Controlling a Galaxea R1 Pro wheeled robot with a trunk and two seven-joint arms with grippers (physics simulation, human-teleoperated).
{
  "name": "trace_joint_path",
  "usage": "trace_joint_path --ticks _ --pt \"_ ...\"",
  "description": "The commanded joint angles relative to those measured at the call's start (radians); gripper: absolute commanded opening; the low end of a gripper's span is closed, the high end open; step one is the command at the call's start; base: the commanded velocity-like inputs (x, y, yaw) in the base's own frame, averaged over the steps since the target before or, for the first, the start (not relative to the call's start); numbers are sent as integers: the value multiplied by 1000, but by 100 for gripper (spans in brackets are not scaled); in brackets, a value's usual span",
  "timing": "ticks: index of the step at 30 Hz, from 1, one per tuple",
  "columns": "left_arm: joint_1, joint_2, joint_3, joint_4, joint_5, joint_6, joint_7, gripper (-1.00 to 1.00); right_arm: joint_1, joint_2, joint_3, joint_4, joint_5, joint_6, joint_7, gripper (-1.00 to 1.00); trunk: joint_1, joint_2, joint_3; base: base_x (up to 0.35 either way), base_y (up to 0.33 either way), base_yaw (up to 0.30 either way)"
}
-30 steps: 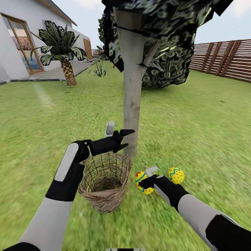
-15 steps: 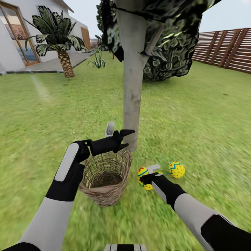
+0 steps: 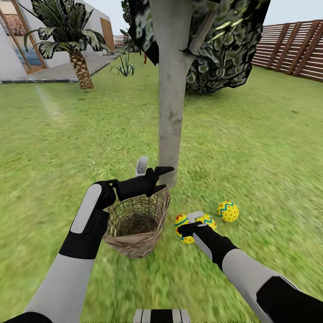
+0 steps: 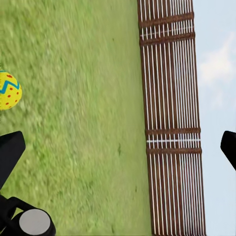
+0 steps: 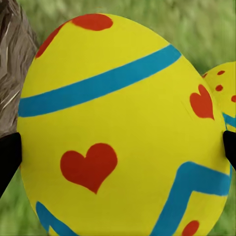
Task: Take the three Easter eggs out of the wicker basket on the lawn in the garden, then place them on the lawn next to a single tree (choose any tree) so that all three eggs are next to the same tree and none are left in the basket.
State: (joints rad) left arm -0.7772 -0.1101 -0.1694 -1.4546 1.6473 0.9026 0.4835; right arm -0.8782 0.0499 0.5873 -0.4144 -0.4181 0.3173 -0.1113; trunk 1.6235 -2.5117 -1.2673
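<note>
Setting the last egg (image 3: pixel 183 226) down by the tree (image 3: pixel 169 112), right gripper (image 3: pixel 192 223) fingers pinching it; next just spread them, left gripper (image 3: pixel 154 177) hanging spread above the basket (image 3: pixel 134 224).

One yellow Easter egg (image 5: pixel 123 128) takes up most of the frame. A blue band crosses its upper half on a slant, a blue zigzag runs along its lower right, and red hearts sit at lower centre and at the right; a red patch marks its top. Dark fingers (image 5: pixel 9 160) of the right gripper show at the left and right edges, flanking the egg at its widest part. A second egg (image 5: pixel 223 91) peeks out at the right edge behind the first. Brown wicker basket (image 5: pixel 12 73) weave fills the upper left. Blurred green lawn (image 5: pixel 196 24) lies behind.
</note>
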Motion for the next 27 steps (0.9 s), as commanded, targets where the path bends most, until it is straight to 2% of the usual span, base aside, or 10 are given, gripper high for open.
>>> trace_joint_path --ticks 1,8,10,13,16,20,24,27 --pt "-1 0 1 -1 11 1 10 100 -1 -1 8 -1 -11 -6 -9 -100 0 -1 -5 0 0 0" --pt "-1 0 1 -2 12 1 10 100 -3 0 9 -8 -10 -14 -13 -100 3 -2 -32 0 0 0" --pt "-1 0 1 -3 12 2 2 100 -4 18 9 -4 -11 -13 -22 -100 4 -3 -40 0 0 0" --pt "-1 2 1 -4 12 8 -56 100 -5 41 9 -3 -9 -15 -91 -100 6 -3 -51 0 0 0" --pt "-1 6 2 -4 12 13 -91 100 -6 60 9 -6 -10 -16 -107 -100 7 -4 -63 0 0 0" --pt "-2 7 2 -18 12 15 -124 100 -7 63 9 -12 -9 -25 -112 -100 9 -5 -78 0 0 0" --pt "-2 8 3 -20 12 15 -243 100 -7 62 10 -17 -7 -57 -127 -100 11 -6 -94 0 0 0" --pt "-2 9 4 -21 12 16 -299 100 -7 62 11 -19 -5 -102 -128 -100 12 -7 -105 0 0 0"
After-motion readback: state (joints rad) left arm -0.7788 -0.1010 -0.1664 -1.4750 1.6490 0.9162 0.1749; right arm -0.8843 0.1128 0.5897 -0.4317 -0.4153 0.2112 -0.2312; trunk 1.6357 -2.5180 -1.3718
